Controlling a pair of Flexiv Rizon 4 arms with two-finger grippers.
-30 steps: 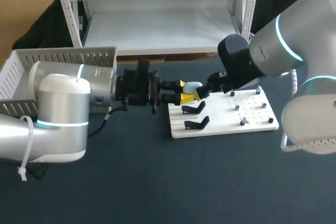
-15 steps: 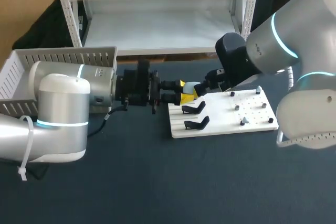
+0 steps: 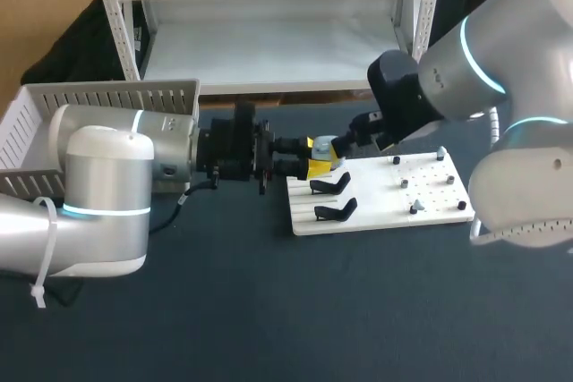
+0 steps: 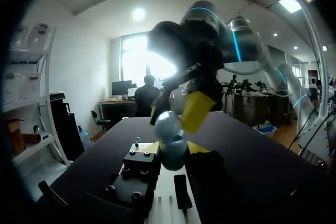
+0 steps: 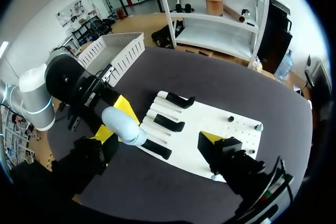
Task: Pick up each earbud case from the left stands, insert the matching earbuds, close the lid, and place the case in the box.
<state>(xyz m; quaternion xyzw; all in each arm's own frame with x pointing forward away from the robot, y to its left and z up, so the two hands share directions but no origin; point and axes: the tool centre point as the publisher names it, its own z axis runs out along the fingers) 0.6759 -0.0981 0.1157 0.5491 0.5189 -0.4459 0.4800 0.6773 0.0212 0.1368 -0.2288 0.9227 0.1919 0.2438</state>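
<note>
Across the dark worktop (image 3: 269, 310), the box (image 3: 107, 100) sits far left. Our left end effector (image 3: 315, 157) grips the pale case (image 3: 328, 148) over the white board's (image 3: 376, 216) left edge. Our right end effector (image 3: 347, 144) is spread open beside it. We judge inserting earbuds, closing the lid and boxing remain.

The left arm (image 3: 107, 185) lies level, reaching in toward the middle of the table with its wrist straight. The left gripper (image 3: 313, 157) has both yellow tips pressed on a pale blue earbud case (image 4: 169, 129). The right arm (image 3: 466, 69) bends down from the far right. The right gripper (image 5: 157, 135) has its fingers spread wide, one tip just beside the case.
</note>
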